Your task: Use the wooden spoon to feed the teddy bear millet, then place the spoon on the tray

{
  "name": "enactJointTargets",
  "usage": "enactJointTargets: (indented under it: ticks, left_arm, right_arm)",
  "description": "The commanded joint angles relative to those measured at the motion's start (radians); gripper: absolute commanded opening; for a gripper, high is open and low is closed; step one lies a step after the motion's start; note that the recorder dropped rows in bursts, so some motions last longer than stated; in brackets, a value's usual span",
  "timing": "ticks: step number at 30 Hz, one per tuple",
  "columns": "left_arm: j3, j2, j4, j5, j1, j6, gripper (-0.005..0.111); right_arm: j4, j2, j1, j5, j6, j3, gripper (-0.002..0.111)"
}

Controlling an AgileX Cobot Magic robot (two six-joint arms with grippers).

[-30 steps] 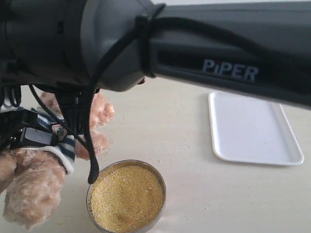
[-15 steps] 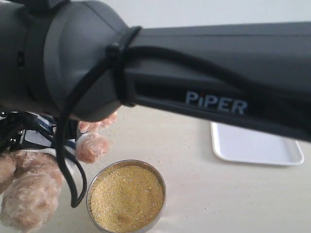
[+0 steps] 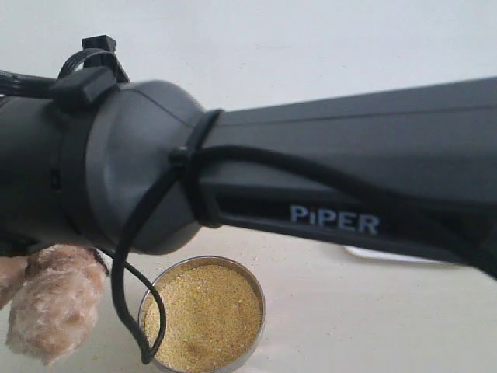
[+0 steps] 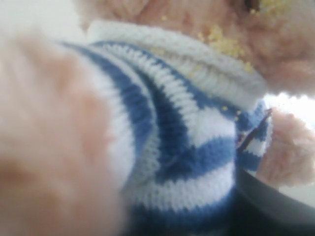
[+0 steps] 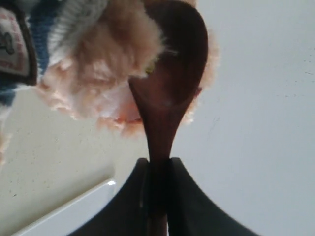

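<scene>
Right wrist view: right gripper (image 5: 158, 169) pinched tight on the spoon (image 5: 170, 73) handle, spoon bowl up against the bear (image 5: 98, 69), so I'd say we're mid-feeding. Left wrist view is all striped shirt (image 4: 187, 147) with millet (image 4: 224, 44) stuck near the muzzle, and I can't tell if the left gripper is open or closed. Next it probably needs to swing over to the tray (image 5: 69, 214) and set the spoon flat.
</scene>
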Motion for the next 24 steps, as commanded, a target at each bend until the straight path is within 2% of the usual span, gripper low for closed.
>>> enactJointTargets:
  ticks: [1, 17, 24]
  left_arm:
    - [-0.006, -0.004, -0.014, 0.032, -0.001, 0.022, 0.005]
    - [-0.006, 0.015, -0.019, 0.01, -0.001, 0.044, 0.005]
    - [-0.008, 0.023, -0.019, 0.013, -0.001, 0.044, 0.005]
  right_arm:
    - [-0.082, -0.009, -0.01, 0.027, 0.035, 0.007, 0.0]
    - [-0.106, -0.017, 0.007, 0.027, 0.069, 0.007, 0.0]
    - [-0.051, -0.028, 0.007, 0.027, 0.042, 0.007, 0.0]
